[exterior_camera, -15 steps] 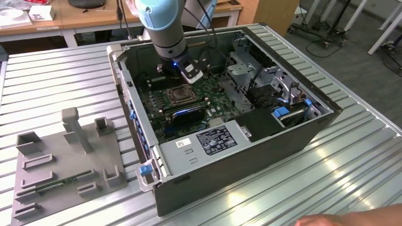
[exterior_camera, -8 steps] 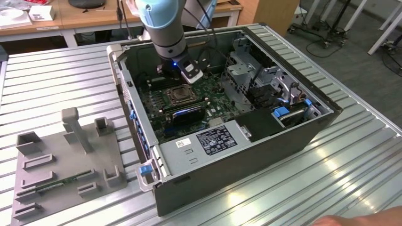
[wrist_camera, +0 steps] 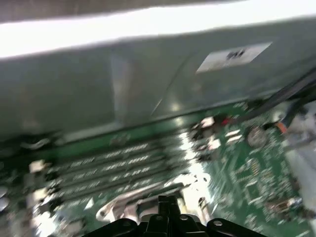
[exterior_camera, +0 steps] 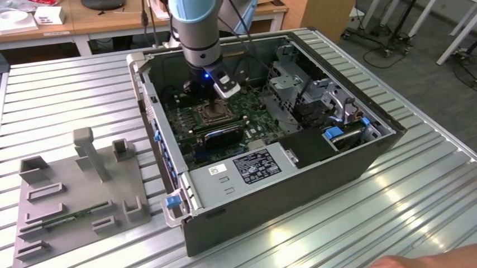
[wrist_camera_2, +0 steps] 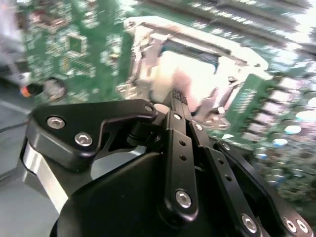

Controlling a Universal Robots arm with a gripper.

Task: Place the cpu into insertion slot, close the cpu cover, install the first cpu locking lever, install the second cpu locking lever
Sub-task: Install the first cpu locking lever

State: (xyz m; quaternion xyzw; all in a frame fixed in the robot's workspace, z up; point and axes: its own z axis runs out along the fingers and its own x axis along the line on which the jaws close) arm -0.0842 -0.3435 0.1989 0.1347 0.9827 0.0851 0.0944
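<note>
In the exterior view my gripper [exterior_camera: 209, 99] hangs inside the open computer case, just above the far edge of the insertion slot [exterior_camera: 212, 113] on the green board. The second wrist view has the black fingers pressed together, shut with nothing between them, at my gripper [wrist_camera_2: 178, 97], right over the socket. A pale, glaring square that I take for the cpu [wrist_camera_2: 185, 79] lies within a silver frame, the cpu cover [wrist_camera_2: 148, 44]. I cannot tell whether the cover lies fully flat. In the first wrist view, silver metal of the cover [wrist_camera: 140, 201] shows just ahead of my gripper [wrist_camera: 168, 201].
Long memory slots [wrist_camera: 108, 163] run beside the socket. Black cables [wrist_camera: 289, 96] cross near the case wall. A grey drive cage [exterior_camera: 291, 89] and the power supply [exterior_camera: 253, 167] flank the board. A grey fixture [exterior_camera: 75, 190] sits on the table at the exterior view's left. A hand [exterior_camera: 432, 259] rests at the lower right edge.
</note>
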